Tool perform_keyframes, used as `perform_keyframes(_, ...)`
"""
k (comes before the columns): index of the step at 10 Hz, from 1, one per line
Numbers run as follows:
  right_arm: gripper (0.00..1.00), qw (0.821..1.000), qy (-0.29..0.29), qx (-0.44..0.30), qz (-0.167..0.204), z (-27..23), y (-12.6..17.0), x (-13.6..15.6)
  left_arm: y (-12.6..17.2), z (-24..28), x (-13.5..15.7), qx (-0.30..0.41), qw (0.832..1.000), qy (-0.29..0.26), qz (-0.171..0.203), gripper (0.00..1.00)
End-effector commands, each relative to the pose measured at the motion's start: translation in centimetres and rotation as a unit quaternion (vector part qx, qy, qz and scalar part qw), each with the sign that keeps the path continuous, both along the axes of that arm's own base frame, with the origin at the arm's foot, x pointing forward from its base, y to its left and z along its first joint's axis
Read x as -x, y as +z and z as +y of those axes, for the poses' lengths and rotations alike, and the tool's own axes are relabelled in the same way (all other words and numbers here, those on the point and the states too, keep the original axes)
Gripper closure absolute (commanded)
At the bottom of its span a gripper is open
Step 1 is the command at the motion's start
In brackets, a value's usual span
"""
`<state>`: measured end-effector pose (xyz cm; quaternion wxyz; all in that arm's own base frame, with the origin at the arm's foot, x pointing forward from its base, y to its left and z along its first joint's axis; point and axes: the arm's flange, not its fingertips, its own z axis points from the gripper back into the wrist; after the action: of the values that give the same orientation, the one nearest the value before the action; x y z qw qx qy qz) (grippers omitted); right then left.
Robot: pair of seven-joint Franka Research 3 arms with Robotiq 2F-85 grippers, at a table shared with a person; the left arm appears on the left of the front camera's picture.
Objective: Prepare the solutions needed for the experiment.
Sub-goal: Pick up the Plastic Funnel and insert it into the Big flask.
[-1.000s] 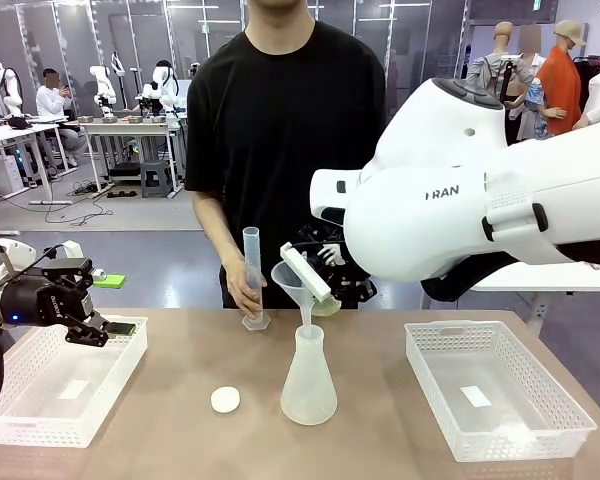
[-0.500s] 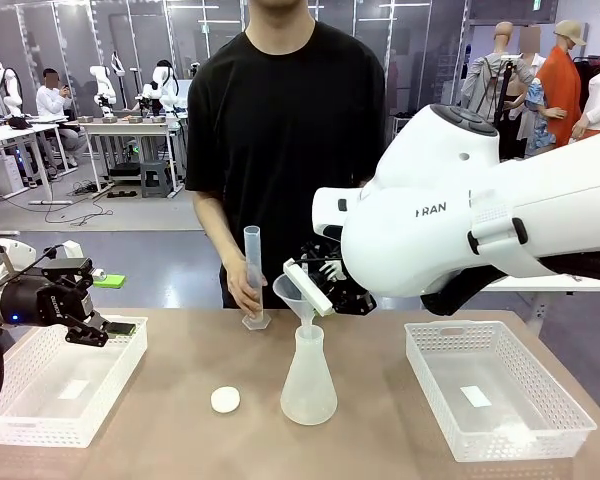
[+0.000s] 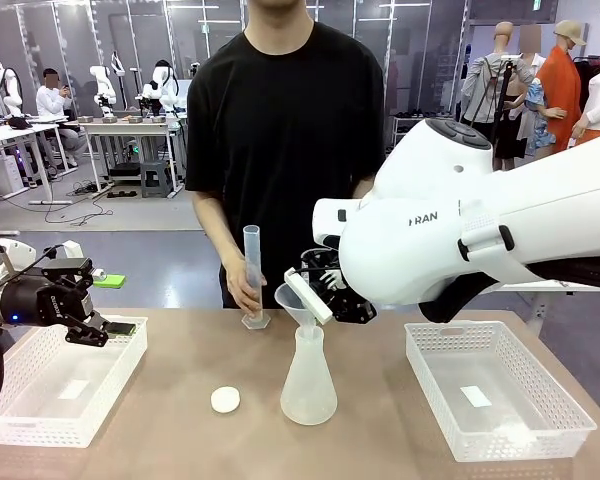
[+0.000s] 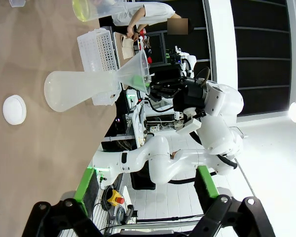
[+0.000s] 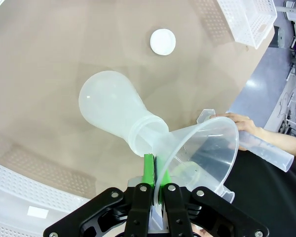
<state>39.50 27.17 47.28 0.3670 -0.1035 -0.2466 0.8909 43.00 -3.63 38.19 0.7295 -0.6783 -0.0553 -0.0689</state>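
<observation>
My right jaws are pinched shut on the thin rim of the funnel (image 5: 207,143). It looks like light, slick, bendy plastic, so I judge a gentle hold best. My left jaws hang open.

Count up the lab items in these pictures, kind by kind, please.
White baskets: 2
Conical flask: 1
Funnel: 1
Measuring cylinder: 1
White cap: 1
Beaker of yellow-green liquid: 1
Total: 7

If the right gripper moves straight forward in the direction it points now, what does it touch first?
Its jaws are shut on the clear plastic funnel. Just beyond the right gripper, the neck of the translucent plastic conical flask looks first in line, though depth is unclear.
</observation>
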Motion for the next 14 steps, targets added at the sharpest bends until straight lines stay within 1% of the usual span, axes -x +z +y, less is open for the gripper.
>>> perform_keyframes(1, 0.96, 1.000, 0.013, -0.016, -0.003, -0.8, -0.9, -0.5, 0.2, -0.1, -0.1, 0.006, 1.000, 0.003, -0.006, 0.00)
perform_keyframes(4, 0.96, 1.000, 0.017, -0.015, 0.004, -0.8, -1.8, -0.5, 0.2, -0.1, -0.1, 0.006, 1.000, 0.003, -0.006, 0.00)
perform_keyframes(8, 0.96, 1.000, 0.024, -0.009, 0.008, -0.7, -2.1, -0.5, 0.2, -0.1, -0.1, 0.006, 1.000, 0.003, -0.006, 0.00)
perform_keyframes(11, 0.65, 1.000, 0.028, -0.006, 0.010, -0.8, -2.1, -0.2, 0.2, -0.1, -0.1, 0.006, 1.000, 0.003, -0.006, 0.00)
perform_keyframes(12, 0.56, 1.000, 0.028, -0.004, 0.009, -0.9, -2.1, 0.0, 0.2, -0.1, -0.1, 0.006, 1.000, 0.003, -0.006, 0.00)
perform_keyframes(13, 0.45, 1.000, 0.027, -0.003, 0.009, -1.0, -2.0, 0.1, 0.2, -0.1, -0.1, 0.006, 1.000, 0.003, -0.006, 0.00)
perform_keyframes(14, 0.37, 1.000, 0.021, 0.000, 0.009, -1.1, -1.9, 0.2, 0.2, -0.1, -0.1, 0.006, 1.000, 0.003, -0.006, 0.00)
